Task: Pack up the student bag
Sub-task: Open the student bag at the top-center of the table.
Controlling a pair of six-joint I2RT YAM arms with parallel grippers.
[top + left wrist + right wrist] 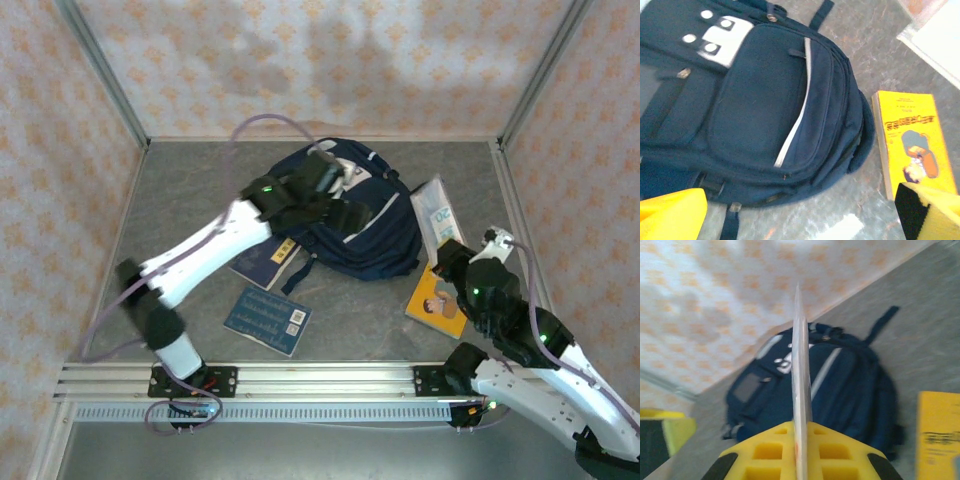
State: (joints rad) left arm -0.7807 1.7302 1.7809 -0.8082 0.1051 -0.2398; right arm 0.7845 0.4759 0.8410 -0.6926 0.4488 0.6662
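Note:
The student bag [375, 235] is a navy backpack with white stripe trim, lying flat at the table's middle back. My left gripper [352, 216] hovers over it. In the left wrist view the bag [765, 100] lies below, and the gripper [800, 220] is open, its yellow fingers [670, 215] far apart with nothing between them. My right gripper [448, 252] stands to the bag's right, shut on a thin white booklet [436, 212]. The right wrist view has the booklet [801, 365] edge-on, clamped in the gripper [801, 440], with the bag [855, 385] behind it.
A yellow book [435, 302] lies flat under my right arm, right of the bag [915, 145]. A blue booklet [267, 320] lies near the front rail. A dark blue book [262, 262] is partly under my left arm. Walls close in the table on three sides.

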